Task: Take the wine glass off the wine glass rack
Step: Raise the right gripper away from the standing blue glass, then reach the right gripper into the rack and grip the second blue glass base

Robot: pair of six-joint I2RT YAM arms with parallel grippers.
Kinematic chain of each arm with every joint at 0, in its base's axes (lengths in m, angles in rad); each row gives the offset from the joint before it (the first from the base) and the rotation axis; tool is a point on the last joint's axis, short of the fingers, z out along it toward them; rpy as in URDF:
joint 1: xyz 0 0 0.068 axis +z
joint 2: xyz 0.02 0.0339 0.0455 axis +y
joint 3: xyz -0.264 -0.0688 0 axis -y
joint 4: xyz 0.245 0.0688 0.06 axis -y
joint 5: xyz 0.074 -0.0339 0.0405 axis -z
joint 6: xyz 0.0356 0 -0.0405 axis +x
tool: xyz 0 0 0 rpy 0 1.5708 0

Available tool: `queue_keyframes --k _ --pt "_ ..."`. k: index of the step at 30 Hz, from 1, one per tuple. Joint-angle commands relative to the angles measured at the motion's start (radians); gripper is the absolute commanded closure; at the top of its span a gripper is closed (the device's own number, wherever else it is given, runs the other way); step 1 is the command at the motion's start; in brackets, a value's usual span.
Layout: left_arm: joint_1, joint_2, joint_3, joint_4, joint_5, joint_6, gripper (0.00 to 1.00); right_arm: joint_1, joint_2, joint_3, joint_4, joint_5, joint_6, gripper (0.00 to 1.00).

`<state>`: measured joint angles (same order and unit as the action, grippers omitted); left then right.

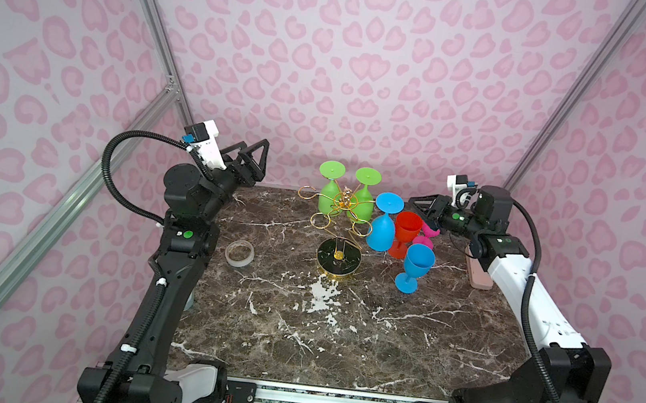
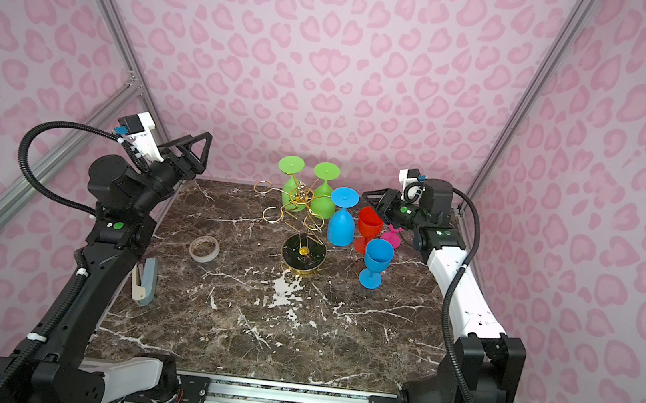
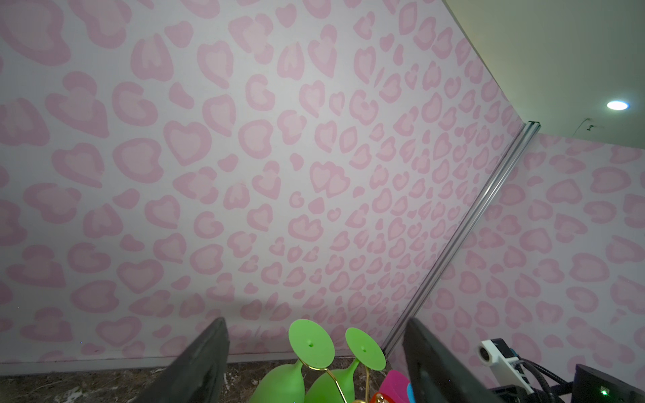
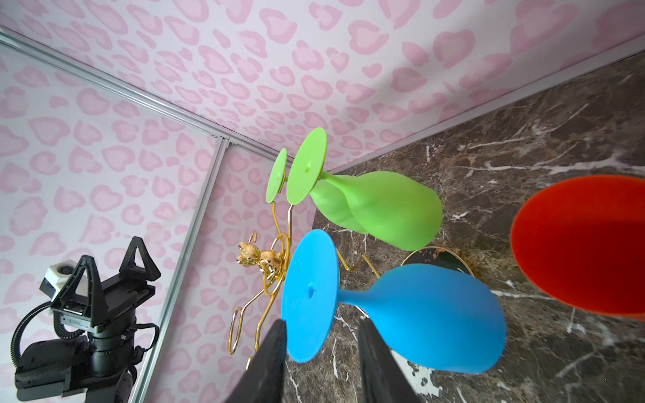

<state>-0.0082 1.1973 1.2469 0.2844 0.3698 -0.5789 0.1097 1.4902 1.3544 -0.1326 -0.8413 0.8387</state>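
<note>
Risk lay in the pull. The blue plastic wine glass (image 4: 429, 314) hung upside down from a right-hand loop of the thin gold wire wine glass rack (image 1: 331, 260), which stood at the far middle of the dark marble surface (image 1: 338, 338). If drawn sideways rather than out through the loop's opening, its stem could have snagged. That would have dragged the light rack and shaken the two green wine glasses (image 1: 327, 201) hanging on its far side. The upright red goblet (image 1: 407, 227) just to its right could have been knocked over. The right fingers (image 4: 268, 366) stood partly apart, just short of the blue foot, and were not yet touching it. The left fingers (image 3: 209, 363) stood wide apart and empty, raised at far left.
</note>
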Motion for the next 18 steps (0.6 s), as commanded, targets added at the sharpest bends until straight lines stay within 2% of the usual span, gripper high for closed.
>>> queue_keyframes --k 1,12,18 --pt "0.001 -0.008 -0.001 0.032 0.009 0.001 0.2 0.012 0.021 0.003 0.077 -0.017 0.034 0.64" --pt "0.001 -0.009 -0.001 0.025 0.011 0.008 0.2 0.041 0.1 0.035 0.085 -0.019 0.035 0.65" --pt "0.001 -0.011 0.001 0.022 0.015 0.011 0.2 0.054 0.101 0.045 0.077 -0.017 0.029 0.74"
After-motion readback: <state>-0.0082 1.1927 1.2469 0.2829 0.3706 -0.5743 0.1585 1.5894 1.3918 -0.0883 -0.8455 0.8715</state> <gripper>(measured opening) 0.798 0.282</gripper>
